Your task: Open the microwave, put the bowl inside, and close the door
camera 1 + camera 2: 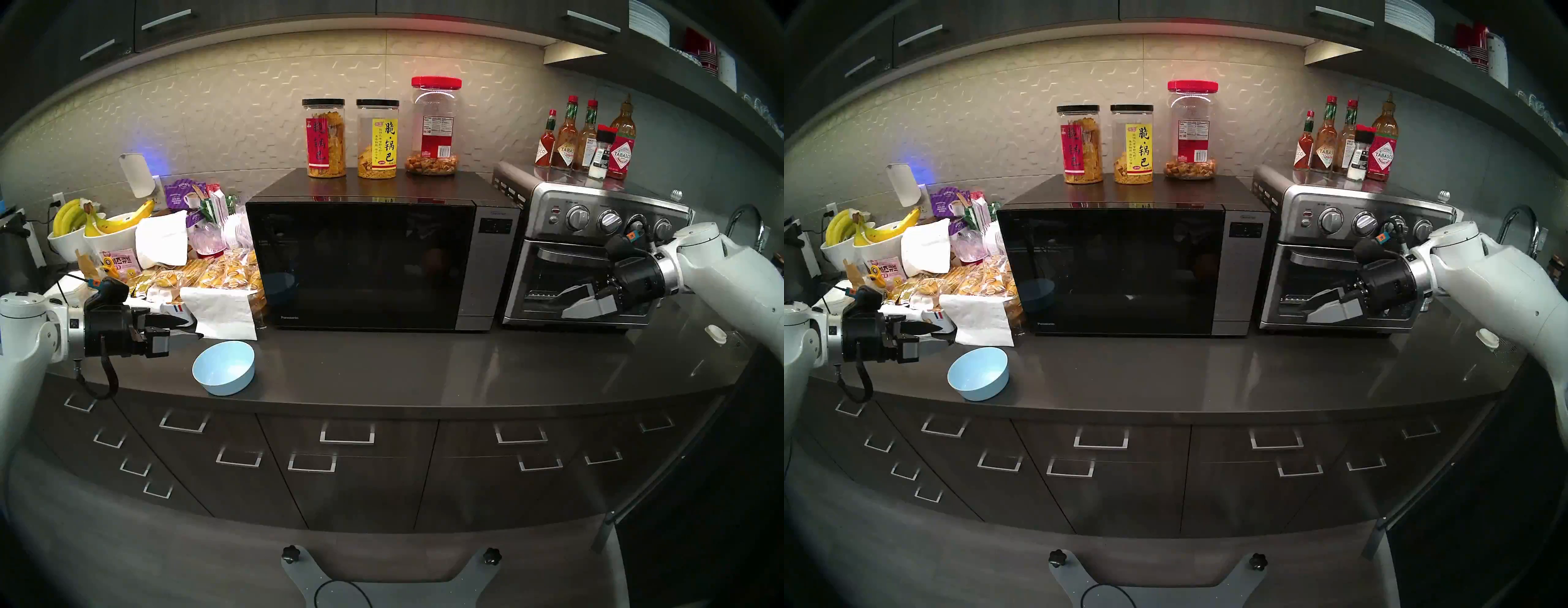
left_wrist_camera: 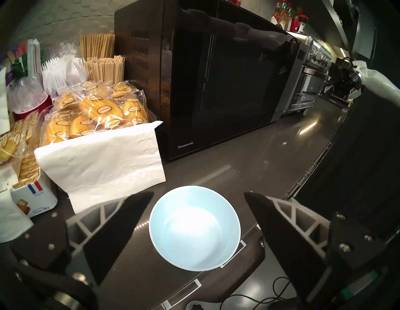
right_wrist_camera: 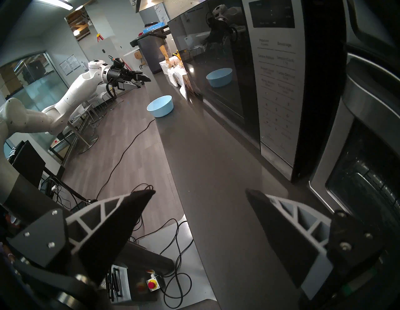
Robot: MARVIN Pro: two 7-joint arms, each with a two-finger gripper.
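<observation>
— What was seen on the dark grey countertop [image 1: 424,365]?

— The microwave [image 1: 382,254] was set at its middle, door [image 1: 360,263] shut, with the toaster oven [image 1: 594,254] just beside it on the right.

— And toward the front?

— The bowl [image 1: 224,367] was placed upright near the front left edge. Behind it, a white napkin [image 1: 220,312] and wrapped cakes [image 1: 225,271] were piled; a small white cap [image 1: 716,333] was left at the far right.

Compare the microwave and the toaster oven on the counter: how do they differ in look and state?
The microwave has a glossy black front; the toaster oven is stainless steel. The microwave has a flat panel, the toaster oven round knobs. Jars top the microwave, sauce bottles the toaster oven. Both doors are shut.
</observation>
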